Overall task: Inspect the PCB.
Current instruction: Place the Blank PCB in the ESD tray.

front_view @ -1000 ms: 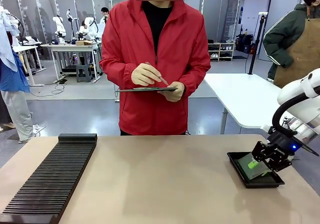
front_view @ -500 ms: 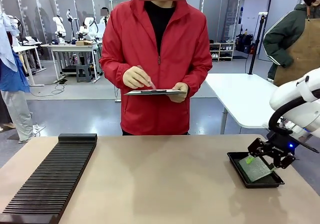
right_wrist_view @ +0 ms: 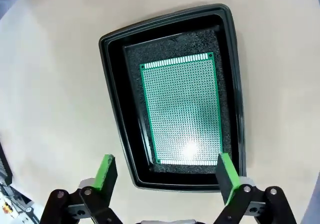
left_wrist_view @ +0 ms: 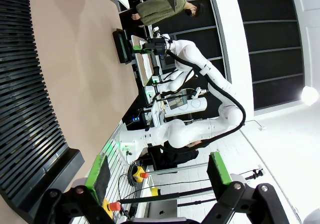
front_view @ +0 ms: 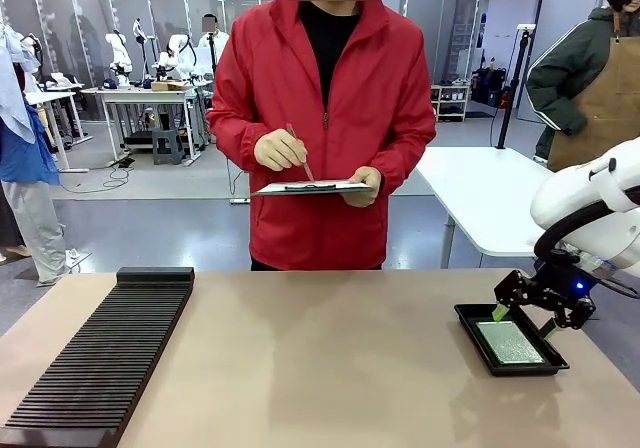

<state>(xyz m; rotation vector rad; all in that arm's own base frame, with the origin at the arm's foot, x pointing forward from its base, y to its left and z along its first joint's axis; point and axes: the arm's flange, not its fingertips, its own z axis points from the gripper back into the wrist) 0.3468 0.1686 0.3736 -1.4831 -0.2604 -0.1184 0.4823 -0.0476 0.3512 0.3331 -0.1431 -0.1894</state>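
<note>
Circuit board [right_wrist_view: 181, 109] lies flat in the black tray [right_wrist_view: 114, 104], at 12 o'clock from the right gripper [right_wrist_view: 164, 170], jaws spread, empty. Flat board means fingers might just skid off its edges.

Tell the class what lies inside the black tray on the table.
The black tray holds the PCB, lying flat on dark foam lining, green perforated face up. Its underside and the foam beneath it are covered. The open right gripper hovers above, touching nothing.

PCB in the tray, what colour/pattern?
Green PCB, covered in a fine grid of small holes; clearest in the right wrist view.
</note>
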